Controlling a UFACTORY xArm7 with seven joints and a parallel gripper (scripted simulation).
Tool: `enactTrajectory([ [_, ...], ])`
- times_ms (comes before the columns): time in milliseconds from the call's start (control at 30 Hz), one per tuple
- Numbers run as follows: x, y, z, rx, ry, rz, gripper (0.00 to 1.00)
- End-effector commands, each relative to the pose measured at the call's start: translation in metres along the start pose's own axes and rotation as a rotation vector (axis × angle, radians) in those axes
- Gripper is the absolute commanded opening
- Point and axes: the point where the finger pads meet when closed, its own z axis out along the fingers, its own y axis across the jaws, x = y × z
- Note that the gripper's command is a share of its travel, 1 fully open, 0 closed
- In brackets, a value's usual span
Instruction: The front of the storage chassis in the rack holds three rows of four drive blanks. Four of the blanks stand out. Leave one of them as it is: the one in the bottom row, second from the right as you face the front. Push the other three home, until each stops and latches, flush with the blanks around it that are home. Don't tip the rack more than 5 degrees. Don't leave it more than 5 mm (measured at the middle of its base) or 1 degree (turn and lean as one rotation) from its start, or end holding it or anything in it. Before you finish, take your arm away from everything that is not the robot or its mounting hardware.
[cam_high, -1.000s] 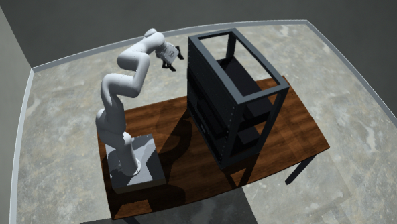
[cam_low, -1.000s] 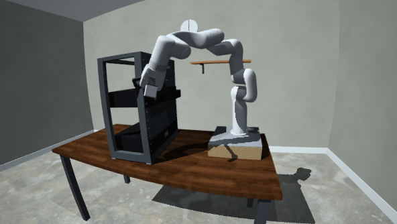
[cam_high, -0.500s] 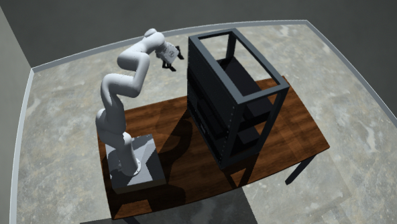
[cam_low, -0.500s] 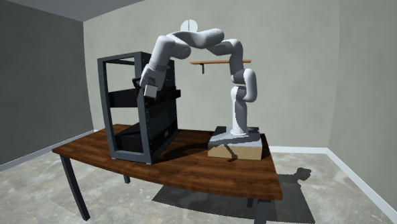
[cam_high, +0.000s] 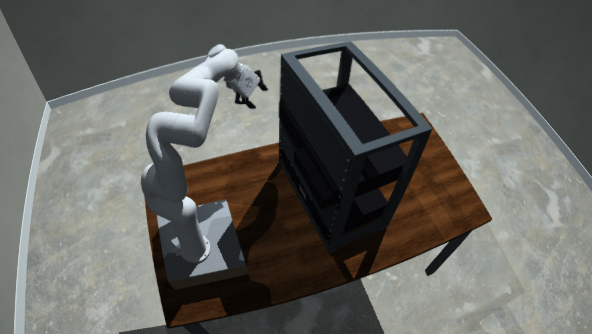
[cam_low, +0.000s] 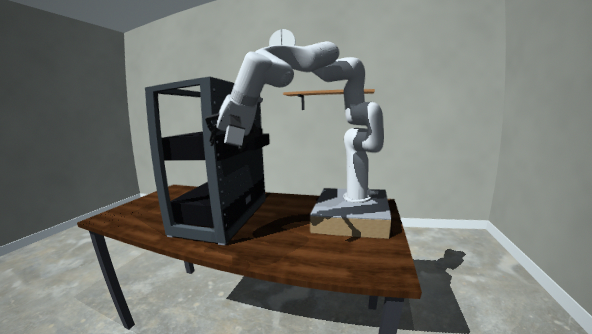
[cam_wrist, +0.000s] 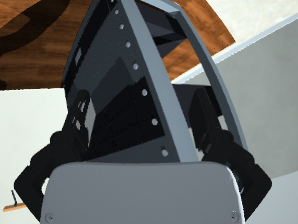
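Observation:
The dark grey open rack (cam_high: 353, 146) (cam_low: 155, 150) (cam_wrist: 165, 94) stands on the wooden table (cam_high: 225, 170) (cam_low: 300, 255). Black units fill its lower part, and their front (cam_high: 301, 167) (cam_low: 241, 180) faces the arm. The drive blanks are too dark and small to tell apart, so I cannot tell which stand out. My gripper (cam_high: 258, 97) (cam_low: 214, 133) (cam_wrist: 141, 101) is open and empty. It hangs in front of the rack's upper front corner, a short way off the front post, which shows between the fingers in the wrist view.
The arm's base stands on a grey block (cam_high: 226, 235) (cam_low: 350, 220) on the table, in front of the rack. A small wooden shelf (cam_low: 325, 92) hangs on the back wall behind the arm. The table edge lies close behind the rack.

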Motion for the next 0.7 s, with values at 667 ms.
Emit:
enactTrajectory([
  [667, 0.057, -0.111, -0.076, -0.007, 0.0, 0.002, 1.0],
])
